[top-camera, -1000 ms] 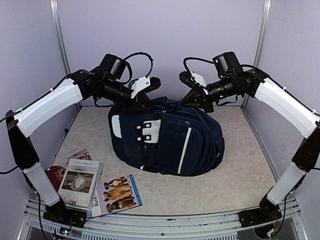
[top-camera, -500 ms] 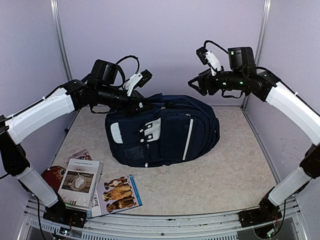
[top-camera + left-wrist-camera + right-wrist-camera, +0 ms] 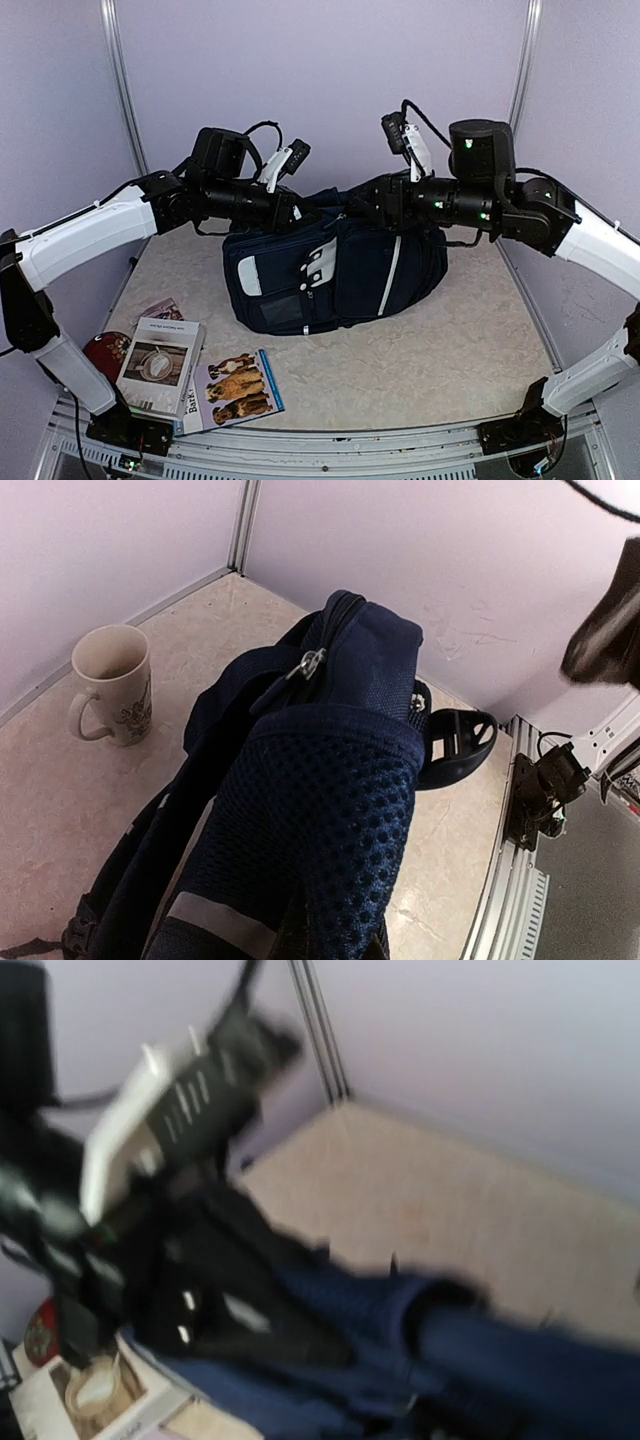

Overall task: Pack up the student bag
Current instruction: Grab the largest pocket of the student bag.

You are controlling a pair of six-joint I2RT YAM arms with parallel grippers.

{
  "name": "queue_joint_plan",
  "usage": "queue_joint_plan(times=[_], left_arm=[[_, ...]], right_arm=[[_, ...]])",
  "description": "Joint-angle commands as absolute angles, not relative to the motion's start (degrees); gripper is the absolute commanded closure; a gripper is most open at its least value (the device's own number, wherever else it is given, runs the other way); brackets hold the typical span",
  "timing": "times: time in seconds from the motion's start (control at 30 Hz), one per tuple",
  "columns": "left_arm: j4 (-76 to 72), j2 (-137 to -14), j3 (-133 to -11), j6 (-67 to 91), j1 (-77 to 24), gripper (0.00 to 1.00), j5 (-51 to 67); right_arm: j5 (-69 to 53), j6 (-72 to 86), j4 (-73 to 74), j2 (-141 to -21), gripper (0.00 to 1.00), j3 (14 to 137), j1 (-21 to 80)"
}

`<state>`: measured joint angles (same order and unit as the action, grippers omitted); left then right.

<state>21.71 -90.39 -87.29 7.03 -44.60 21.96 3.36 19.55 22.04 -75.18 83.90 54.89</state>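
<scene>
Left gripper and right gripper at the top of the backpack
The backpack lies in the middle of the table, with books well apart at the front left and a mug beside it. The fingers are hidden or blurred, so I cannot tell whether either gripper holds the fabric.

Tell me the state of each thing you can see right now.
student bag: on its side, top end raised.
left gripper: apparently clamped on the bag's top.
right gripper: at the bag's top, open or shut unclear.
mug: upright, looks empty.
books: closed, lying flat.
</scene>
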Motion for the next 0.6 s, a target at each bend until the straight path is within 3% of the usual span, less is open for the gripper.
queue_joint_plan(times=[0.0,0.27,0.47,0.57], left_arm=[[8.63,-89.12,-87.08,11.60,-46.27,1.00,23.51],[5.39,-89.96,-86.27,13.30,-47.55,1.00,23.84],[4.68,-89.52,-85.60,13.03,-47.79,1.00,24.93],[4.06,-89.19,-84.74,12.87,-47.86,1.00,24.98]], right_arm=[[7.34,25.90,21.39,-77.58,0.56,80.03,56.66],[12.81,30.66,15.50,-81.72,0.62,77.65,58.57],[24.70,32.67,14.86,-81.00,0.62,75.07,58.18],[22.83,32.78,11.58,-79.70,0.61,71.80,56.08]])
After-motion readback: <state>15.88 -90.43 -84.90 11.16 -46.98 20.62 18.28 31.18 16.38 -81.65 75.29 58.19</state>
